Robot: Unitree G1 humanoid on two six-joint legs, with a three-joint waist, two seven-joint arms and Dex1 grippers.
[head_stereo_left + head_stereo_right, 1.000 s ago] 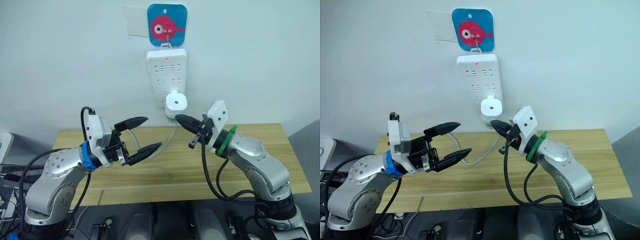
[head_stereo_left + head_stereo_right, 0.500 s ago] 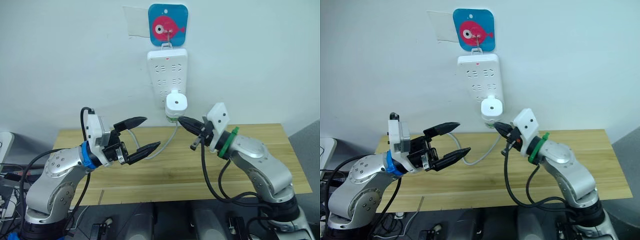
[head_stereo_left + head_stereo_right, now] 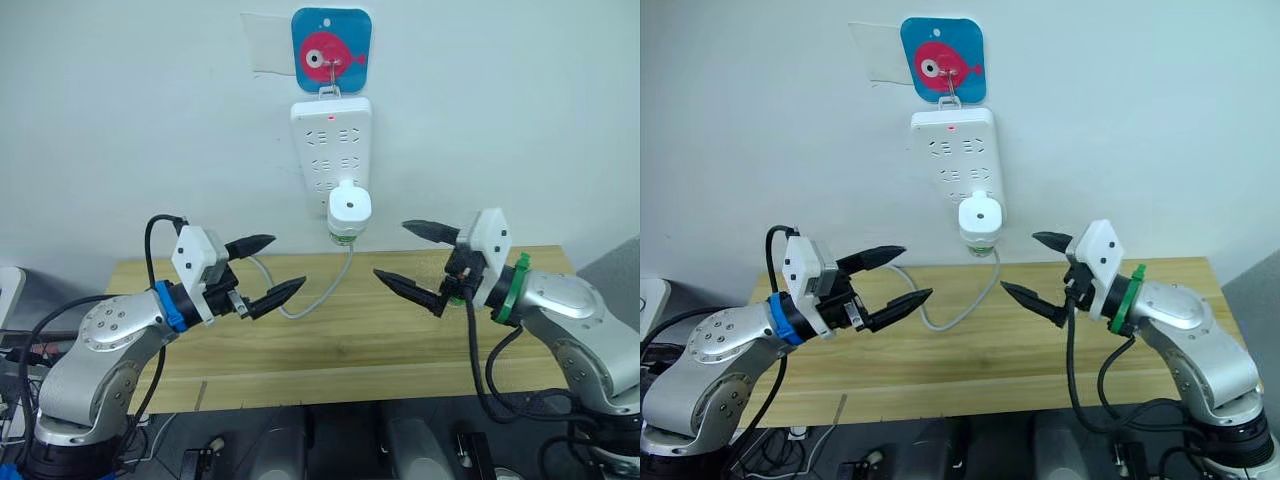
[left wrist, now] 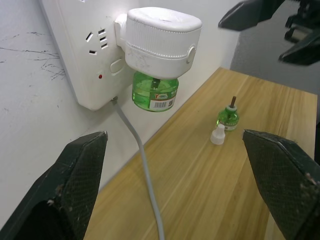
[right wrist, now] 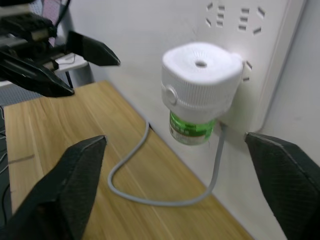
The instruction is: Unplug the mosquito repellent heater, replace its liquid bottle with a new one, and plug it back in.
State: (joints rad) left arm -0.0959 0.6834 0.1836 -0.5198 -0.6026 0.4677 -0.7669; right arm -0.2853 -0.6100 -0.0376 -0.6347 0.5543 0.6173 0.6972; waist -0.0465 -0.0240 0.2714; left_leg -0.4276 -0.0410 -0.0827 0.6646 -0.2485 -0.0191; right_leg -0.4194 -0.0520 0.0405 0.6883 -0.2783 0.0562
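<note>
The white mosquito repellent heater (image 3: 351,205) is plugged into the bottom of a wall power strip (image 3: 331,150), with a green liquid bottle (image 4: 155,95) screwed in under it. A second small green bottle (image 4: 227,117) stands on the wooden table (image 3: 330,345) with a white cap (image 4: 217,135) beside it. My left gripper (image 3: 288,262) hangs open over the table, left of and below the heater. To the heater's right and a little lower, my right gripper (image 3: 390,249) is open and holds nothing. Neither gripper touches the heater.
The strip's grey cable (image 3: 310,300) loops down onto the table between the grippers. A blue fish hook plate (image 3: 331,45) holds the strip on the white wall. A white object (image 3: 8,290) sits beyond the table's left end.
My right gripper has gone from shut at the heater's bottle to wide open, and has pulled back to the right. The left gripper drew slightly left and stayed open.
</note>
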